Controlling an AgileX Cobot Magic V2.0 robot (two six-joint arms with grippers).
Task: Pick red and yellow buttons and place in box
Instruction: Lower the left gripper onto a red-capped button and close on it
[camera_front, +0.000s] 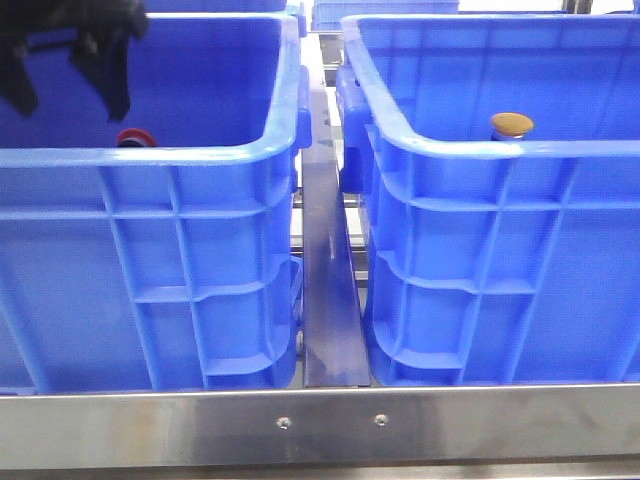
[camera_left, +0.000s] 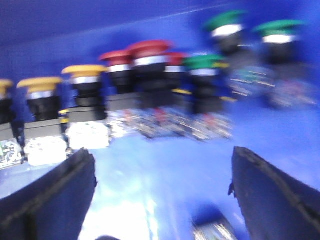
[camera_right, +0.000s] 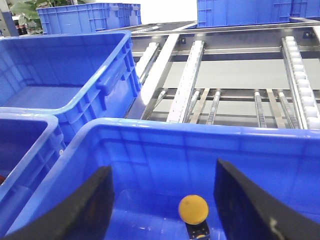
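Front view: set low and close behind a metal rail, facing forward at the ribbed near walls of a left crate and a right crate, barely clearing their rims. Left wrist view: held above the left crate, very near a blurred row of buttons, looking across the blue floor between two dark fingers. Right wrist view: held above the right crate, looking over its far rim toward roller tracks and further crates. Shared with the front view: the right crate and its yellow button, seen there at the rim.
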